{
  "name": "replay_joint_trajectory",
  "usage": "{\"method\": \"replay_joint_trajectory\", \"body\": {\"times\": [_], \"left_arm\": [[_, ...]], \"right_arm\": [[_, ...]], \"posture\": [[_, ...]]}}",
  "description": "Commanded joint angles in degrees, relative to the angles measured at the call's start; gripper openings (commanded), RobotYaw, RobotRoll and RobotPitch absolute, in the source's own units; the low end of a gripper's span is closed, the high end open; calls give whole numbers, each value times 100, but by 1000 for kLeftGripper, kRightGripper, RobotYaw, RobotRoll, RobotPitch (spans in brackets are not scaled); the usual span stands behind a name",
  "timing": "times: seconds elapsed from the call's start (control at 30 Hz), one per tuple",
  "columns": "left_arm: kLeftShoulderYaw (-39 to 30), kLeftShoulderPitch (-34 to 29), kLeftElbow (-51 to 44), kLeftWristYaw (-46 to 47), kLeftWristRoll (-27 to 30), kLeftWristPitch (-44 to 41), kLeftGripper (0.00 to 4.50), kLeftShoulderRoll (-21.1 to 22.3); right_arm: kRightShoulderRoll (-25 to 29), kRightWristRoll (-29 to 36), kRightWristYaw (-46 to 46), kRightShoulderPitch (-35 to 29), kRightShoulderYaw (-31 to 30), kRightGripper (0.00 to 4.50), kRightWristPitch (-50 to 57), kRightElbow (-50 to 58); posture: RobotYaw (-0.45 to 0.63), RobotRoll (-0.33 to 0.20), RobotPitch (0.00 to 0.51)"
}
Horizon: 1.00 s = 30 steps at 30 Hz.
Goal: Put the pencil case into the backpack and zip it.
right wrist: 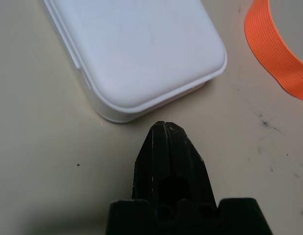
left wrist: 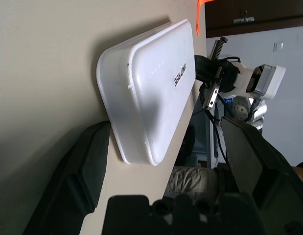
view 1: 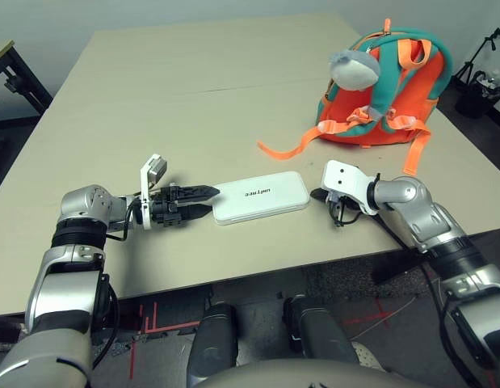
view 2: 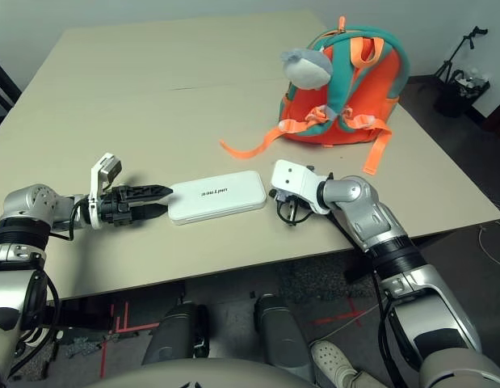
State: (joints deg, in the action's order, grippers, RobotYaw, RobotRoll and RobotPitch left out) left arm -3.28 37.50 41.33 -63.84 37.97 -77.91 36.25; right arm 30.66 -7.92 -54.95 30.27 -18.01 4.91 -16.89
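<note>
- The left gripper (view 1: 207,200) lies low over the table (view 1: 153,97) with its 2 black fingers spread, their tips at the left short end of the pencil case (view 1: 260,196), one finger on each side of that end; nothing is pinched yet.
- The right gripper (right wrist: 164,128) has its fingers pressed together into 1 blunt point, just short of the case's right short end, holding nothing.
- The white case lies flat near the front edge of the table, between the 2 grippers, lettering up.
- The orange backpack (view 1: 395,89) lies well apart at the far right, its grey plush charm (view 1: 355,69) on top and an orange strap (view 1: 290,145) trailing toward the case.
- Judgement: the step is securing the case. The shut right tip looks suited to brace or nudge the case leftward into the spread left fingers.
- Keep the push low and along the long axis, or the case may pivot or slide.
- Close the left fingers only once the end sits well between them.
</note>
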Motion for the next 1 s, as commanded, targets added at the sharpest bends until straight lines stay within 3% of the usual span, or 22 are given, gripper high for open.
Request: {"method": "replay_joint_trajectory", "body": {"times": [0.03,0.43,0.7,0.8,1.0], "left_arm": [[108,-48,87,67,-205,40,4500,43],[254,-35,14,-107,-281,132,4500,107],[491,-382,-509,-691,-455,1232,4500,199],[373,-307,-297,-622,-502,1391,3872,167],[215,-212,-115,-654,-509,1403,1718,123]], "right_arm": [[-201,-79,-107,51,-284,41,-75,-97],[-814,-160,-284,365,-596,41,-35,5],[-688,-191,-353,312,-515,41,-127,-39],[-605,-179,-351,240,-470,0,-124,-19],[-395,-116,-306,126,-312,0,-77,-11]], "posture": [[-122,0,95],[-117,0,92],[-115,0,91],[-114,0,89],[-114,0,88]]}}
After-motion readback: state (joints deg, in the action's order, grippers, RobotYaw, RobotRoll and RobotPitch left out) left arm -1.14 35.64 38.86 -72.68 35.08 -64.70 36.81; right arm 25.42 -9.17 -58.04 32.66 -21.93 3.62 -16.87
